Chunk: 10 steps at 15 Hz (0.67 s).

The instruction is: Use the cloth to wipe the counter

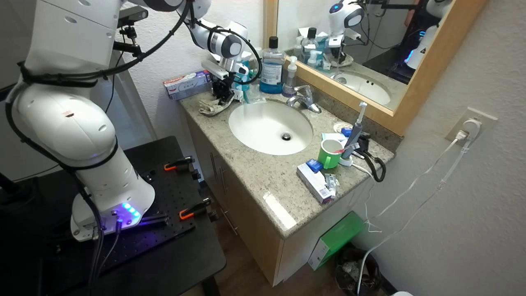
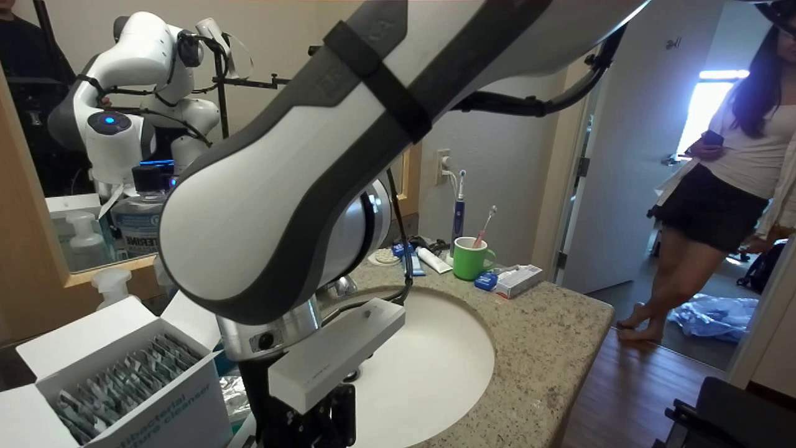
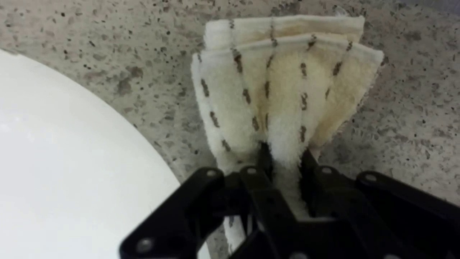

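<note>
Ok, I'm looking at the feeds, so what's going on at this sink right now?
The arm has the cloth pinched between its fingers, with loose folds fanned out past them. The cloth is down at the counter beside the sink and looks to be resting on it. The mug stands on the opposite side of the sink. Whether any wiping has been done can't be told from this moment.

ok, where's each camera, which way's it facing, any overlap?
In an exterior view: from above, angled down at counter and sink; base and arm show.
In an exterior view: by the open box, looking across sink toward green mug; arm close up.
Wrist view: arm-mounted, facing down at cloth and counter; gripper shows.
Both exterior views share sink, arm and green mug.
</note>
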### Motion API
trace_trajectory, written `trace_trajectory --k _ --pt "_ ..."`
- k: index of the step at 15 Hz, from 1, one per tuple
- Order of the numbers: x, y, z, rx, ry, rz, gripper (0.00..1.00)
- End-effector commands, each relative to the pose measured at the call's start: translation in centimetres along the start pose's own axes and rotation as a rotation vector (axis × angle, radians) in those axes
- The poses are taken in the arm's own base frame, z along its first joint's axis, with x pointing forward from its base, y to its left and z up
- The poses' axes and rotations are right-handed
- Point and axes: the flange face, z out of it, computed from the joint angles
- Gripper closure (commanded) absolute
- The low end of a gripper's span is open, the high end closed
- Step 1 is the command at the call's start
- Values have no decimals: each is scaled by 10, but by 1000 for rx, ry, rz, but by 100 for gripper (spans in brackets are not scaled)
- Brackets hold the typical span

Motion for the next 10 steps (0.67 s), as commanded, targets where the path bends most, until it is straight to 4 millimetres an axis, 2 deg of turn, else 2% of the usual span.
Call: trace_trajectory --k 1,5,10 --pt "-12 26 43 46 -5 59 95" --pt "-26 38 48 99 23 115 95" --pt "-44 41 49 90 58 168 95"
